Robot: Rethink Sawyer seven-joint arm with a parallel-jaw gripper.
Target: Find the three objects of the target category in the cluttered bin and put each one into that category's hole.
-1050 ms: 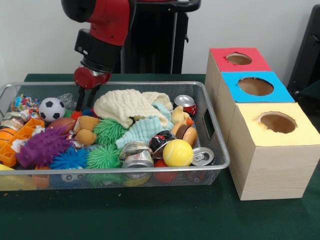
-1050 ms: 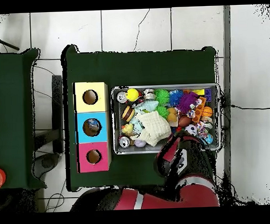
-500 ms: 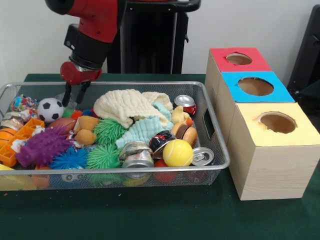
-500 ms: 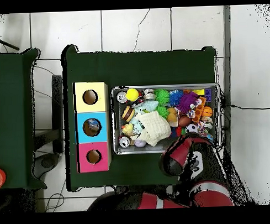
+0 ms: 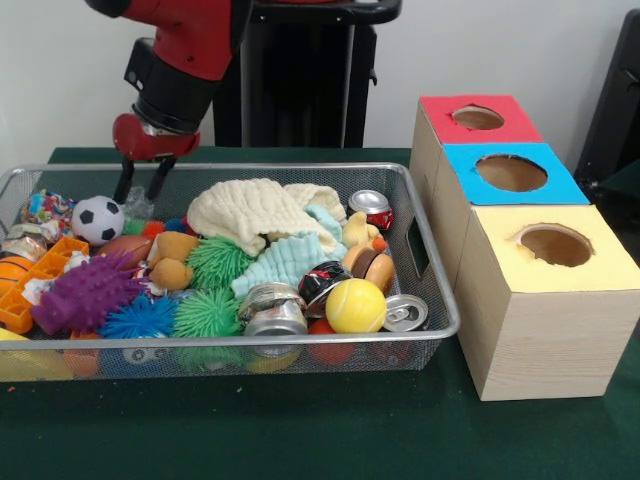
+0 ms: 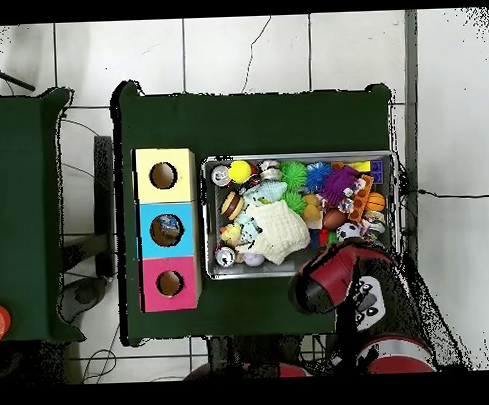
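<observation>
My gripper [image 5: 140, 186] hangs open and empty over the back left of the wire bin [image 5: 430, 262], just right of and above a soccer ball [image 5: 97, 220]. The bin holds a yellow tennis ball [image 5: 355, 305], a red can [image 5: 370, 205], a silver can [image 5: 405, 313], crushed cans [image 5: 272, 305], a cream cloth [image 5: 250, 210], green spiky balls [image 5: 207, 312] and a purple spiky toy [image 5: 85, 294]. To the right stand the red box [image 5: 478, 118], the blue box [image 5: 512, 172] and the yellow box [image 5: 555, 245], each with a round hole. In the overhead view my arm [image 6: 341, 277] covers the gripper.
An orange lattice toy [image 5: 30, 280] and a basketball [image 5: 8, 270] lie at the bin's left end. The overhead view shows the bin [image 6: 297, 157] beside the row of boxes [image 6: 166, 229], with something lying inside the blue box's hole. A second green table [image 6: 24, 218] stands apart.
My gripper has swung left along the bin's back and risen a little, from beside the cream cloth to next to the soccer ball. It stays open and empty. The soccer ball has shifted slightly left.
</observation>
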